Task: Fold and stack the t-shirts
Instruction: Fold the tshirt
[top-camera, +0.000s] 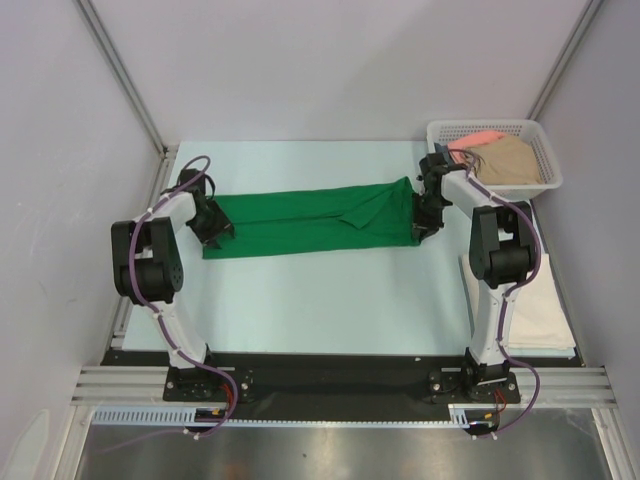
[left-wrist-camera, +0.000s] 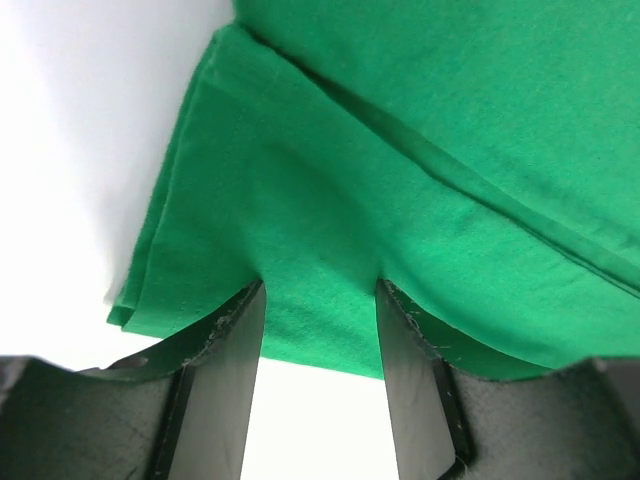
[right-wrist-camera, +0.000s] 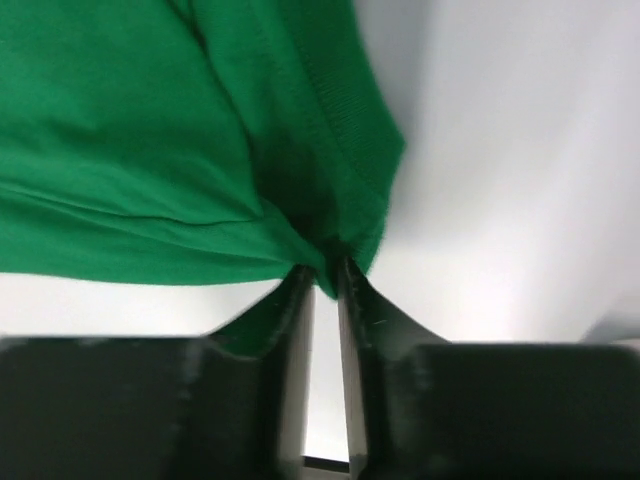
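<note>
The bright green t-shirt (top-camera: 310, 220) lies folded into a long strip across the middle of the table. My left gripper (top-camera: 215, 228) is at its left end. In the left wrist view that gripper (left-wrist-camera: 318, 290) stands open, its two fingers wide apart with their tips lying over the shirt's (left-wrist-camera: 400, 150) hem. My right gripper (top-camera: 425, 215) is at the strip's right end. Seen from the right wrist, this gripper (right-wrist-camera: 322, 268) is shut on a bunched corner of the green cloth (right-wrist-camera: 150, 130). A cream-white t-shirt (top-camera: 530, 310) lies flat beside the right arm.
A white mesh basket (top-camera: 547, 178) stands at the back right corner, just behind the right gripper. It holds a salmon-pink t-shirt (top-camera: 478, 140) and a tan one (top-camera: 510, 160). White walls close in the table on the left, back and right.
</note>
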